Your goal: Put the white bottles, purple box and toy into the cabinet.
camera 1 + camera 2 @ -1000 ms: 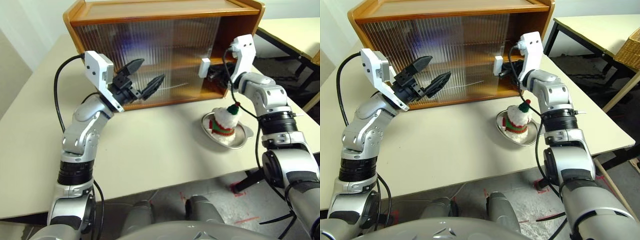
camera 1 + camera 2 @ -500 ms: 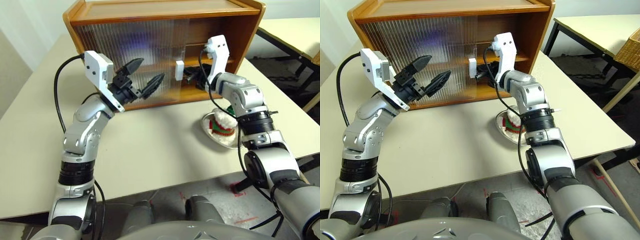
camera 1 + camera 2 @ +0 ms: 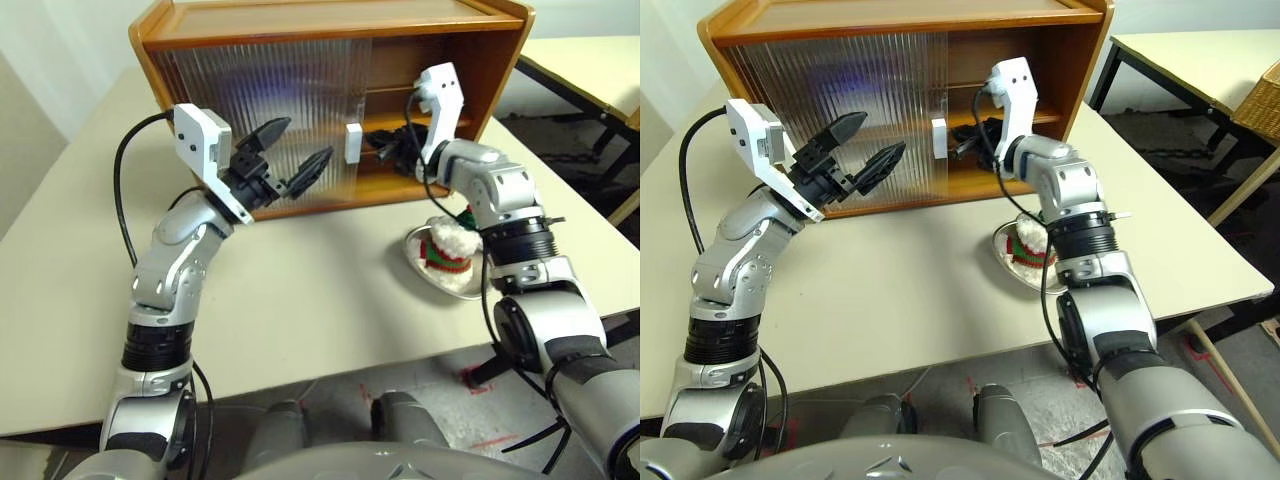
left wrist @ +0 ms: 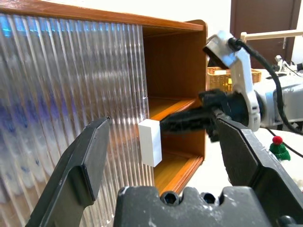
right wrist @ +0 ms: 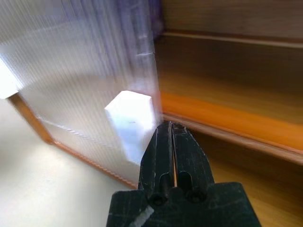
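A: What is the biggest thing here, and how does it lie?

B: The large orange-brown wooden cabinet (image 3: 330,20) stands on the pale beige table (image 3: 300,300), with its long side running left to right and its open front facing the robot. The ribbed translucent sliding doors (image 3: 270,110) cover the left part of the front. The right part is open, and there I see the wooden shelf (image 3: 400,122) and the bottom board.

A: Is there some writing or brand to read?

B: No, I cannot read any letters on the cabinet, the doors or the other things.

A: Where is the right arm?

B: The right gripper (image 5: 171,137) reaches into the open part of the cabinet, pointing to the left. Its two black fingers are pressed together with nothing between them. Their tips are right beside the white rectangular handle (image 3: 353,142) at the door's edge; whether they touch it I cannot tell.

A: And the left one?

B: The left gripper (image 3: 293,152) hangs in front of the closed door, apart from it, pointing forward and to the right. Its fingers (image 4: 80,165) stand wide apart and hold nothing.

A: Where is the toy?

B: The small fluffy white plush toy (image 3: 447,247) with the red-and-green striped band sits in a shallow silver metal dish (image 3: 425,268) on the table, in front of the cabinet's right end and under the right forearm. It stands about upright, and its green hat with a red pompom (image 4: 278,147) is on top.
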Robot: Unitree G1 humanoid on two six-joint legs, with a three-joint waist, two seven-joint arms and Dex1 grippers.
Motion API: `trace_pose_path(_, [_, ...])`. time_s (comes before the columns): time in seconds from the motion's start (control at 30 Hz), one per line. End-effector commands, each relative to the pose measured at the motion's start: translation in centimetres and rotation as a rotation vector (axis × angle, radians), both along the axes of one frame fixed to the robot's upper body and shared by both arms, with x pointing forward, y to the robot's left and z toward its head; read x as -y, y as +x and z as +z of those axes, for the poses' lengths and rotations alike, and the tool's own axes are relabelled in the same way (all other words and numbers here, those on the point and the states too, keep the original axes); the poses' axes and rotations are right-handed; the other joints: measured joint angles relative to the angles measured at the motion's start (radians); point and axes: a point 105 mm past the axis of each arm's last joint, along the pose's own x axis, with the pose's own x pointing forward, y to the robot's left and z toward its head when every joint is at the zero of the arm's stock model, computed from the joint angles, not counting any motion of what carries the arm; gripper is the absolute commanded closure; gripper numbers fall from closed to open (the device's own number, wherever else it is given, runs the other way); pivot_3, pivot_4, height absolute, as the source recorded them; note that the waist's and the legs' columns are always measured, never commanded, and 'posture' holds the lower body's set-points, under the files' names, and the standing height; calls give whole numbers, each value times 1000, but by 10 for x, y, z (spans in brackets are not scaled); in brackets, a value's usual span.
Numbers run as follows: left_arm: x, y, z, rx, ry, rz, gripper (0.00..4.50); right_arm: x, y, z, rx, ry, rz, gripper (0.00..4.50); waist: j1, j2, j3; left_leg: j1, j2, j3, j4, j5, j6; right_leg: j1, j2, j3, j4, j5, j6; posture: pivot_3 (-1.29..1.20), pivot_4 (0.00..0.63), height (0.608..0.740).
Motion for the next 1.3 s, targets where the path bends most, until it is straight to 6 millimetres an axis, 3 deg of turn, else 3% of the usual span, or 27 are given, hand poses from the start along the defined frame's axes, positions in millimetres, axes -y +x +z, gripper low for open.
trace_pose_path(0.03, [4,2,-2,5,3,-7,0,37,-6,25,118,10,-69,4465,9,0,0,0,0,0,0,0,0,0,0,0,-1,0,0,-14,0,740])
trace_pose_path(0.13, [9,2,-4,2,2,-29,0,61,-21,36,212,-4,-101,4465,11,0,0,-1,0,0,0,0,0,0,0,0,-3,-1,1,-32,0,740])
trace_pose_path(0.3, [13,4,-4,2,-6,-44,0,88,-51,31,255,60,-130,2708,9,0,0,-1,0,1,-1,1,2,1,1,1,-3,-4,1,-57,0,740])
trace_pose_path(0.4, [15,4,-5,-3,-7,-63,0,101,-81,12,230,119,-151,1559,9,0,0,0,1,1,-1,2,3,1,1,1,-3,-6,3,-76,0,740])
trace_pose_path(0.53, [15,4,-6,-10,-7,-73,0,102,-120,-10,194,168,-139,56,9,0,0,0,1,1,-1,0,1,2,1,1,-3,-7,5,-89,0,740])
trace_pose_path(0.67, [16,4,-8,-15,-6,-80,0,101,-151,-39,104,208,-145,14,-2,0,0,1,1,1,0,0,0,3,1,1,-3,-7,6,-92,0,740])
trace_pose_path(0.83, [15,5,-7,-15,-10,-74,0,96,-172,-64,15,222,-144,14,-16,0,0,3,1,2,0,0,0,3,1,2,-3,-8,4,-90,0,740])
trace_pose_path(1.03, [14,5,-6,-11,-8,-69,0,95,-179,-91,-85,218,-149,14,-13,0,0,4,1,2,0,0,0,4,1,1,-2,-12,-3,-78,0,740])
trace_pose_path(1.3, [10,5,-1,5,-7,-50,0,98,-168,-105,-111,235,-179,14,-8,-1,1,4,1,2,0,0,0,4,1,1,-3,-11,-1,-55,0,740])
